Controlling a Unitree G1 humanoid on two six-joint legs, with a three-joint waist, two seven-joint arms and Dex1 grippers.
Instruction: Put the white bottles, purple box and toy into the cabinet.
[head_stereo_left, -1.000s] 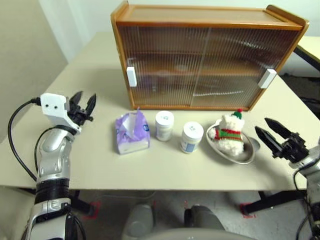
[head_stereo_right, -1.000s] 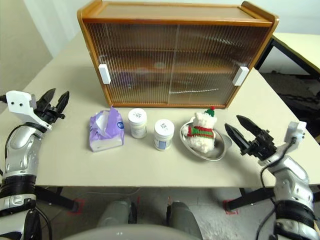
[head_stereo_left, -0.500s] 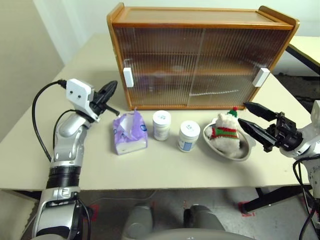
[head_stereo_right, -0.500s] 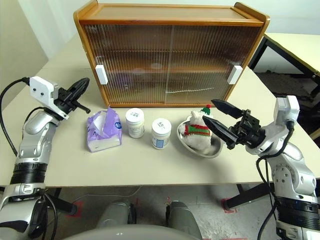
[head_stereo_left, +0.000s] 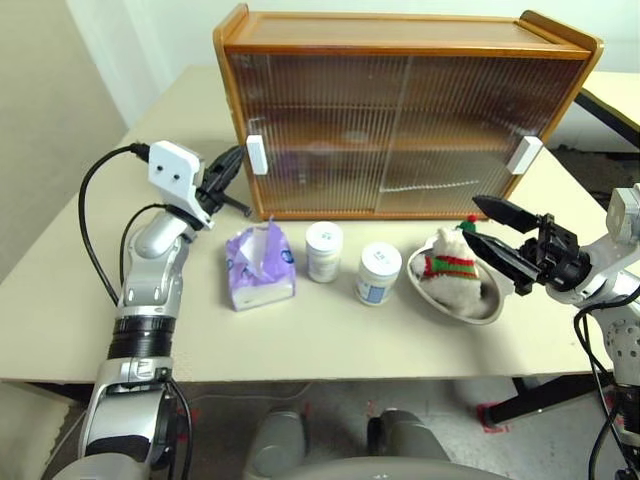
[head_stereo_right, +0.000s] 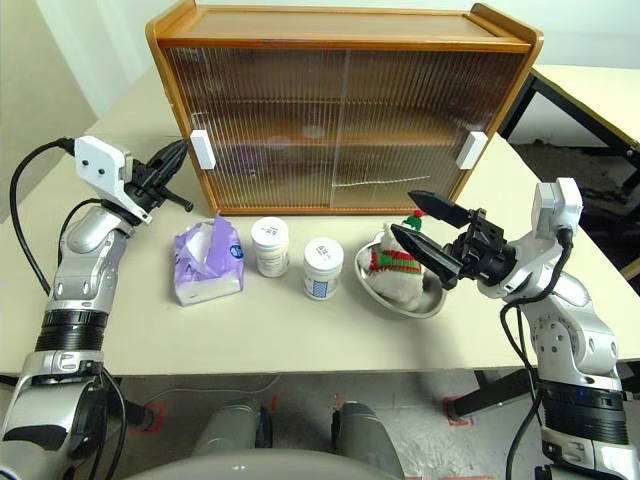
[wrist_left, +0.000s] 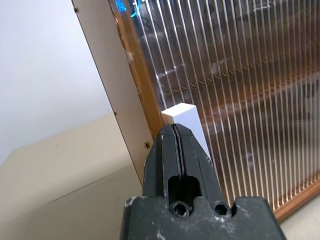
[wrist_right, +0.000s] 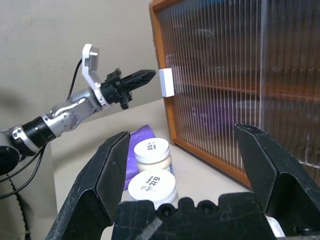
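Your left fingers are pressed together, empty, beside the cabinet handle; right fingers gape over the toy. Doors closed; bottles, purple box all wait on the tabletop.

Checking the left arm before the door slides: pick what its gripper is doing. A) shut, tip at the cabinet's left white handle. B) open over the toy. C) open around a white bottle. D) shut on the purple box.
A: the left gripper has its fingers pressed together, its tip by the left white handle of the cabinet.
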